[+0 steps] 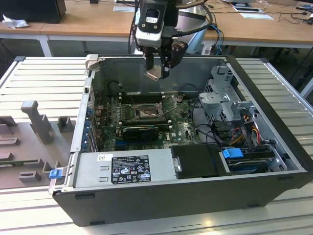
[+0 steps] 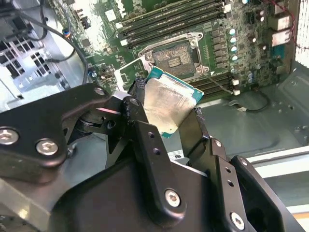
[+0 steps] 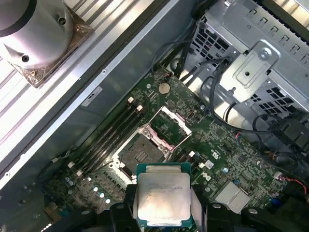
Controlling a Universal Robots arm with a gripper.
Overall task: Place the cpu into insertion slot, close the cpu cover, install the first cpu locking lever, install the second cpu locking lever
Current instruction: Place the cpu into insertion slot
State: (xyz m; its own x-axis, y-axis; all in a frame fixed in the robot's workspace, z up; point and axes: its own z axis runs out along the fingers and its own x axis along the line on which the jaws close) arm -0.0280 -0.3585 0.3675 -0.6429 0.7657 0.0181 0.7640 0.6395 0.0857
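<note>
Above the open computer case, the arm's black metal gripper (image 1: 159, 72) hangs with its two fingers clamped on the edges of the cpu (image 3: 162, 200), a small flat square chip with a pale silvery top and a green rim. The exterior view shows the chip high in the air and looking tilted rather than level.

Well below it lies the insertion slot (image 3: 140, 154), a square socket with a dark centre and a silvery rim, uncovered and without a chip. Beside the socket, the cpu cover (image 3: 170, 126), a thin silvery frame with a large square window, stands swung open on its hinge. Long black memory slots (image 3: 108, 137) run along the socket's other side on the green motherboard (image 3: 217, 159). A grey perforated metal drive cage (image 3: 260, 63) sits farther off.

The main risk I see is that a tilted or turned chip would meet the socket corner-first, scraping its contacts or seating crooked. The raised cover could also catch a finger on the descent.
</note>
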